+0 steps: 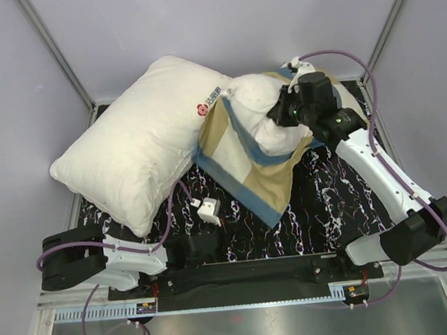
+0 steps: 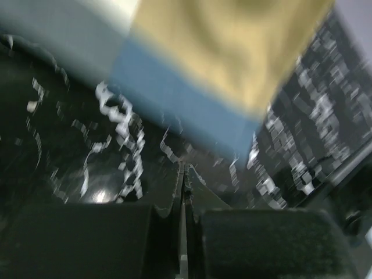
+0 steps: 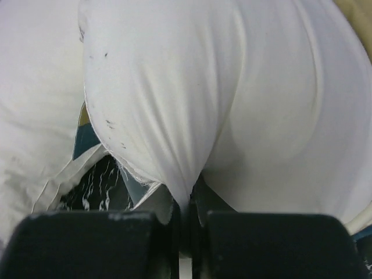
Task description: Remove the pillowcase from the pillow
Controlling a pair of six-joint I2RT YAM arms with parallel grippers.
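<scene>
The checked teal, tan and cream pillowcase [image 1: 247, 165] lies rumpled mid-table, its blue and tan corner [image 2: 221, 52] filling the top of the left wrist view. The plain off-white pillow [image 1: 261, 101] bulges out of its far end. My right gripper [image 1: 281, 114] is shut on a pinched fold of the pillow [image 3: 232, 87], the white cloth running down between its jaws [image 3: 187, 200]. A sliver of pillowcase [image 3: 87, 136] shows beneath. My left gripper [image 2: 186, 174] is shut and holds nothing. It hovers low over the mat, short of the pillowcase's near corner.
A large white pillow with a red logo [image 1: 143, 143] lies at the left, leaning against the pillowcase. A black marbled mat [image 1: 336, 197] covers the table. Metal frame posts [image 1: 57, 53] rise at the back corners. The arm bases sit along the near edge.
</scene>
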